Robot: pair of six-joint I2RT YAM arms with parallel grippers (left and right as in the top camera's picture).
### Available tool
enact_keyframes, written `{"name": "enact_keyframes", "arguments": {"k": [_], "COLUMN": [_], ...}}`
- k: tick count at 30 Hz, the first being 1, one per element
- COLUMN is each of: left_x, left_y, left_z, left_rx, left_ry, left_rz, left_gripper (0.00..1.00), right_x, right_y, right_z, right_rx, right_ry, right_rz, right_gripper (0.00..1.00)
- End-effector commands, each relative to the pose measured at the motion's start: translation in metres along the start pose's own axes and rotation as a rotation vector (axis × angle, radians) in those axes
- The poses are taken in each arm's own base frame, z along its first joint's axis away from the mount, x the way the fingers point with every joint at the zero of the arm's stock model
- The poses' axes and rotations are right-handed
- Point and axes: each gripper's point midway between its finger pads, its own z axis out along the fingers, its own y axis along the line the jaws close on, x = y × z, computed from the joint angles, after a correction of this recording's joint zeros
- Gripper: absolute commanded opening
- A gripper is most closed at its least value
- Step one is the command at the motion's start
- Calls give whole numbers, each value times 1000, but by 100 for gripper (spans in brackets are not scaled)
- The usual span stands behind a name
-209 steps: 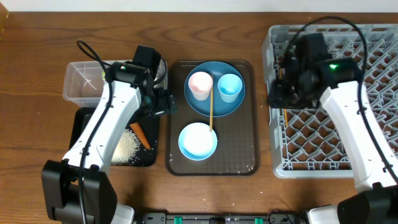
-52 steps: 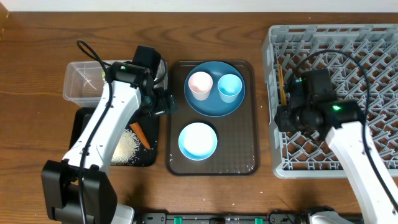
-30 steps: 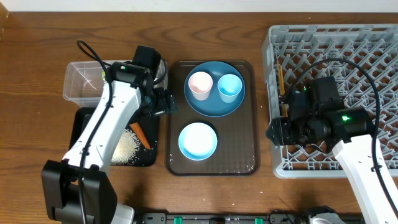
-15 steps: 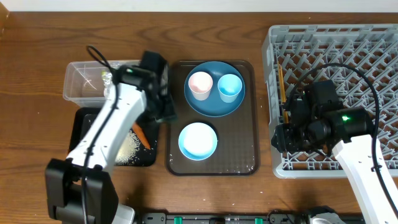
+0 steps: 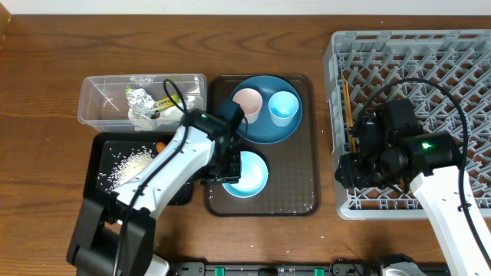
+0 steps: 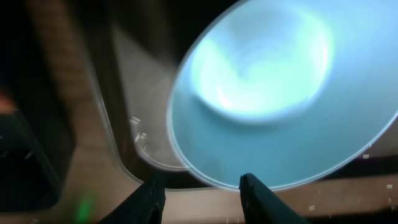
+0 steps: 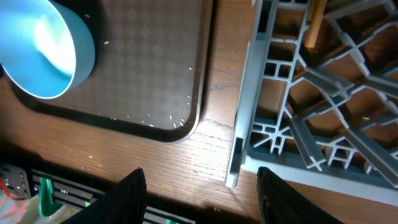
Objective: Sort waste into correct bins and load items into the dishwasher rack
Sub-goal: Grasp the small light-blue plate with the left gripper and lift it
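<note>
My left gripper hovers low at the near-left rim of the white-and-pale-blue bowl on the brown tray. Its jaws stand partly apart with the bowl's edge just ahead of them; the view is blurred. The blue plate carries the pink cup and light blue cup. Foil and tissue lie in the clear bin; rice and carrot lie in the black bin. Chopsticks rest in the rack. My right gripper is open and empty at the rack's front-left corner.
The tray's rounded corner and the rack's grey wall flank a strip of bare wood table under my right gripper. The table's front edge runs just below both arms.
The chopsticks went from the tray into the rack. My left arm has swung from the bins across to the bowl and its jaws have narrowed. The right arm has drawn back to the rack's corner.
</note>
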Motion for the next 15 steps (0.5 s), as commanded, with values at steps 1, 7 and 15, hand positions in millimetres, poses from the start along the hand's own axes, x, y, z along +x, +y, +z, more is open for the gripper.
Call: {"name": "enact_keyframes", "arguments": {"k": [1, 7, 15], "left_x": [6, 2, -7], "left_y": [0, 2, -1], "left_z": [11, 26, 30], "left_rx": [2, 9, 27], "left_ry": [-6, -36, -77], "left_rz": [-17, -10, -2], "left_gripper": [42, 42, 34], "right_x": [0, -1, -1], "right_y": [3, 3, 3], "right_z": [-1, -1, -1], "right_rx": [3, 2, 2], "right_ry": [-3, -6, -6], "right_rz": [-18, -22, -22], "right_gripper": [55, 56, 56]}}
